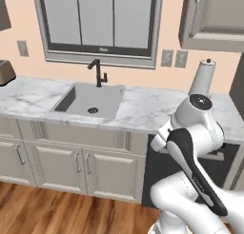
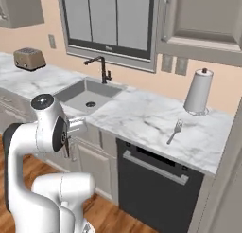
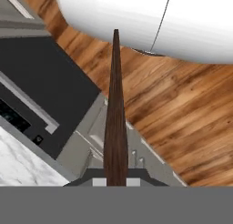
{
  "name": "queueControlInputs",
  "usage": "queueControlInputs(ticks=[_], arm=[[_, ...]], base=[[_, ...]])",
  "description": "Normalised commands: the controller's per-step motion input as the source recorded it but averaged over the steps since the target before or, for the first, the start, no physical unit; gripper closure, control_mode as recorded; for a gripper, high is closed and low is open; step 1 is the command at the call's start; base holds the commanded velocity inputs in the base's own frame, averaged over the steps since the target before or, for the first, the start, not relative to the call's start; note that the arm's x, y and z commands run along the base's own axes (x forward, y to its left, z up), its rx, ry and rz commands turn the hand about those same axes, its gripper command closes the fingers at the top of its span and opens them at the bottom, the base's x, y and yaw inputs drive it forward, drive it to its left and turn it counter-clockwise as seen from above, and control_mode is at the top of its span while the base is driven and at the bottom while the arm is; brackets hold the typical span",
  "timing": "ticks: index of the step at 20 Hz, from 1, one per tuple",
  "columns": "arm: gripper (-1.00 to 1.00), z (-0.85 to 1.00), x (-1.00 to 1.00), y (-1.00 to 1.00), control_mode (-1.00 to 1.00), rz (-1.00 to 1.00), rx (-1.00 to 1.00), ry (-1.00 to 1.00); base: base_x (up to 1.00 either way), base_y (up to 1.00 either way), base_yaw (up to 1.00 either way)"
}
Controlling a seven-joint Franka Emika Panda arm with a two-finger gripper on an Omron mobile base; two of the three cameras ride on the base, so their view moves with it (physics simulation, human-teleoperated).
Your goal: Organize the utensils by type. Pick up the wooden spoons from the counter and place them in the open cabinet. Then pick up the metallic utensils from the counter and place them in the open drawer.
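White marble counter (image 2: 142, 118) with grey veins runs past the sink (image 2: 87, 95), and no writing or label is readable on anything there. A grey-silver four-tined fork (image 2: 175, 131) lies flat on it, near the paper towel roll (image 2: 199, 92). From the hand view, the gripper (image 3: 115, 178) is clenched on a slim brown wooden spoon (image 3: 115, 114) jutting over the wood floor (image 3: 182, 109), its bowl hidden.
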Motion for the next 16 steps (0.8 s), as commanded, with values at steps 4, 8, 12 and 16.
queueControlInputs(ticks=[4,8,12,16], arm=[[1.00,0.00,0.00,0.00,1.00,0.00,0.00,0.00],[1.00,0.00,0.00,0.00,1.00,0.00,0.00,0.00],[1.00,0.00,0.00,0.00,1.00,0.00,0.00,0.00],[1.00,0.00,0.00,0.00,1.00,0.00,0.00,0.00]], base=[[0.00,0.31,0.48],[0.17,0.41,0.42],[0.39,0.55,0.32],[0.41,0.54,0.33]])
